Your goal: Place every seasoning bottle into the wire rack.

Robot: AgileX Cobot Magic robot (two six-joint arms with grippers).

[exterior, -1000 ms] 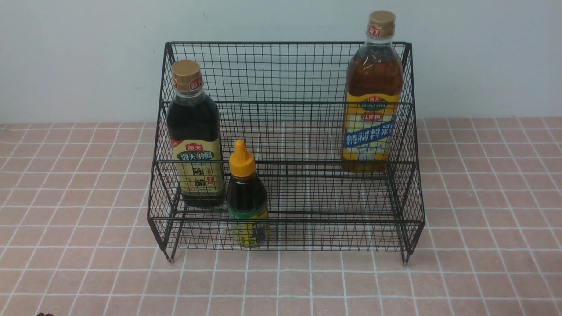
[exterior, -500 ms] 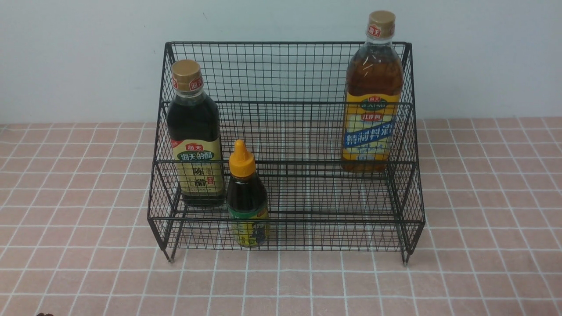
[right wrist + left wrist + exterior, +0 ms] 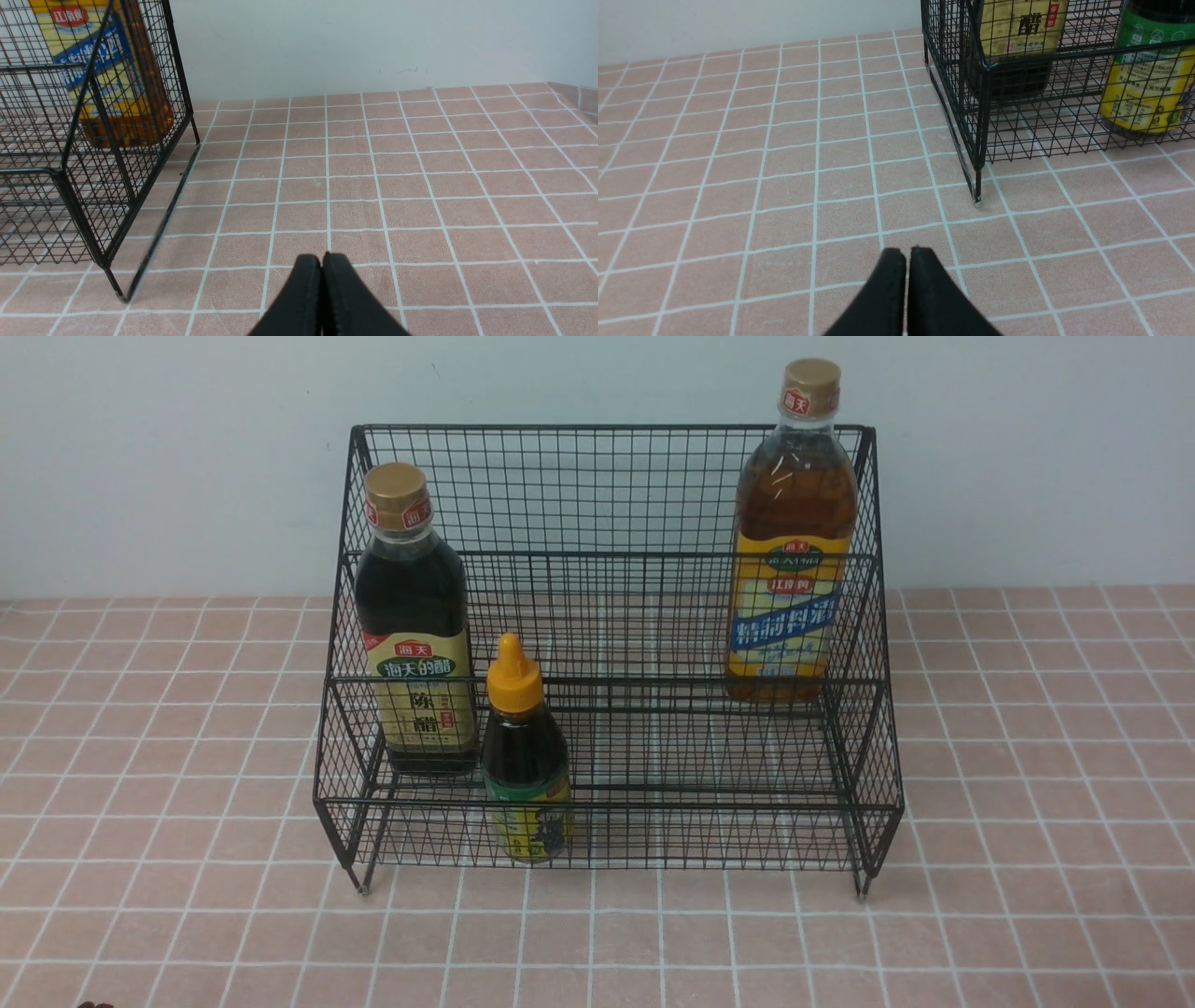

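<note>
The black wire rack point(image 3: 607, 495) stands on the pink tiled table against the wall. On its upper tier at the right stands the tall amber bottle point(image 3: 792, 537) with a gold cap. At the left stands the dark bottle with a beige label point(image 3: 414, 635). The small dark bottle with an orange nozzle point(image 3: 525, 751) stands upright on the lower tier beside it. My left gripper point(image 3: 907, 252) is shut and empty, low over the tiles short of the rack's left front foot point(image 3: 978, 199). Out to the rack's right, my right gripper point(image 3: 322, 257) is shut and empty. Only a small tip of my left arm shows in the front view.
A pale wall point(image 3: 187, 457) rises right behind the rack. Pink tiles with white grout point(image 3: 1027, 756) spread to both sides and in front of the rack. In the right wrist view the table's corner edge point(image 3: 574, 93) shows at the far right.
</note>
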